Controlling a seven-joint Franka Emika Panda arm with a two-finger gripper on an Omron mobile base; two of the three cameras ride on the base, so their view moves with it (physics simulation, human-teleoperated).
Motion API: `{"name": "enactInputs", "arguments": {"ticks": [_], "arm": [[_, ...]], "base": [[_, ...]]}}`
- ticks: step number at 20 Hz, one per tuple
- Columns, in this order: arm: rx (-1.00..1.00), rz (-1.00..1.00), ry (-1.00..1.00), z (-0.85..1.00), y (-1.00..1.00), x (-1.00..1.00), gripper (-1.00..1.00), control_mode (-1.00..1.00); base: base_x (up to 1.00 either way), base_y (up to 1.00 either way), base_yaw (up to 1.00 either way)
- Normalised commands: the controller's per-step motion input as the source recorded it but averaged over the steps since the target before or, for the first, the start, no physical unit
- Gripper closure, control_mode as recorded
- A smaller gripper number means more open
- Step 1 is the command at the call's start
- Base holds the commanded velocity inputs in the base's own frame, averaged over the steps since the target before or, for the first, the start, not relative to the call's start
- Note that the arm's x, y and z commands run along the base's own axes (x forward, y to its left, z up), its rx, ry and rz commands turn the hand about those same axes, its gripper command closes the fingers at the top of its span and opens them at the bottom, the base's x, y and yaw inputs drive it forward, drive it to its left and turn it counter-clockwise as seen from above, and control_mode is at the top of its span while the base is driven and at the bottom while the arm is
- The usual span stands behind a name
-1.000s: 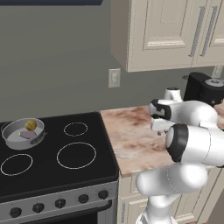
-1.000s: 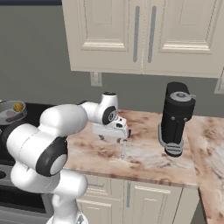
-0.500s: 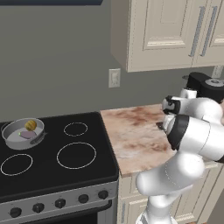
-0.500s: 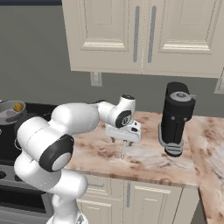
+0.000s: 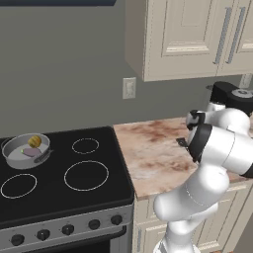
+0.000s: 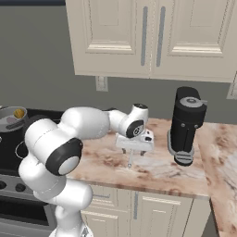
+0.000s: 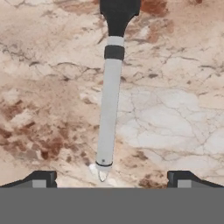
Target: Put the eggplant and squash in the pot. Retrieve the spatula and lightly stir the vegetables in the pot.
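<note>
Since the earlier frame my arm has swung right, so the gripper (image 6: 134, 149) hangs spread wide over the spatula (image 7: 109, 109) lying on the tabletop (image 5: 153, 153). Eggplant (image 5: 30, 152) and squash (image 5: 34, 141) sit in the pot (image 5: 15, 159) on the stove (image 5: 74, 188).

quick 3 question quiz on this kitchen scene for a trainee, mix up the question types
1. True or false: the eggplant and the squash already lie in the pot.
2. Over which thing does the gripper hang? A) the spatula B) the coffee machine C) a stove knob
3. Fill in: the gripper's jaws are ____.

Key
1. True; both sit in the pot on the stove's back left burner.
2. A; the spatula lies flat on the marble counter, untouched, its handle end nearest the fingertips.
3. Open, with nothing between them.
</note>
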Motion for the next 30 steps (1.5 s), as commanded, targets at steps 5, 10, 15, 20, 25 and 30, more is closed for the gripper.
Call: {"name": "enactInputs", "arguments": {"ticks": [5, 10, 15, 20, 25, 30], "arm": [[0.0, 0.03, -0.05, -0.2, 0.0, 0.01, -1.0, -1.0], [-0.03, 0.0, -0.02, -0.13, 0.05, 0.14, -1.0, -1.0], [-0.03, 0.0, -0.01, -0.14, 0.05, 0.03, -1.0, -1.0], [0.0, 0.0, -0.05, -0.17, 0.0, 0.0, -1.0, -1.0], [0.0, 0.0, 0.0, -0.13, 0.05, 0.0, -1.0, -1.0], [0.0, 0.0, 0.0, -0.2, 0.02, 0.0, -1.0, -1.0]], "base": [[0.0, 0.0, 0.0], [0.0, 0.0, 0.0], [0.0, 0.0, 0.0], [0.0, 0.0, 0.0], [0.0, 0.0, 0.0], [0.0, 0.0, 0.0]]}}
